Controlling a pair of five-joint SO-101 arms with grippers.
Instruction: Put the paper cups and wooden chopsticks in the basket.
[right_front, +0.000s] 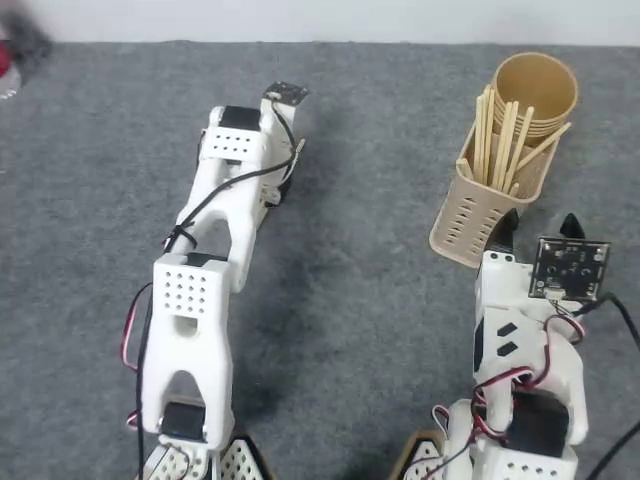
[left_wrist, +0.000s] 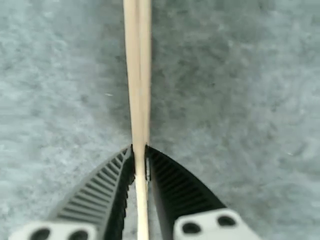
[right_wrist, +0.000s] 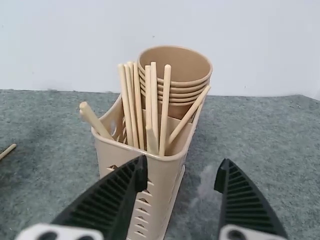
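At about 3 o'clock on the grey carpet (right_front: 350, 300), the right gripper (right_wrist: 183, 162) stands with its jaws spread wide and nothing between them, just beside the near wall of the basket (right_wrist: 165, 190). The basket sits toward 2 o'clock. It already carries a bundle of upright chopsticks (right_wrist: 135, 105) in its front compartment and a nested stack of paper cups (right_wrist: 175, 65) behind. One leaning stick (right_wrist: 92, 117) pokes out over the rim on the basket's 9 o'clock side.

Farther off, near 12 o'clock, the left gripper (left_wrist: 140, 150) is clamped on a pair of chopsticks (left_wrist: 137, 75), pinched side by side. The pair looks light, stiff and smooth, and would likely scissor or slip lengthwise in a loose pinch. A hold near mid-length would probably keep it balanced, though how far along the sticks the jaws sit cannot be told. The cups would crush under a hard squeeze.

The crowded front compartment, the leaning stick and the right gripper beside the basket all appear to stand in the way of a drop-in.
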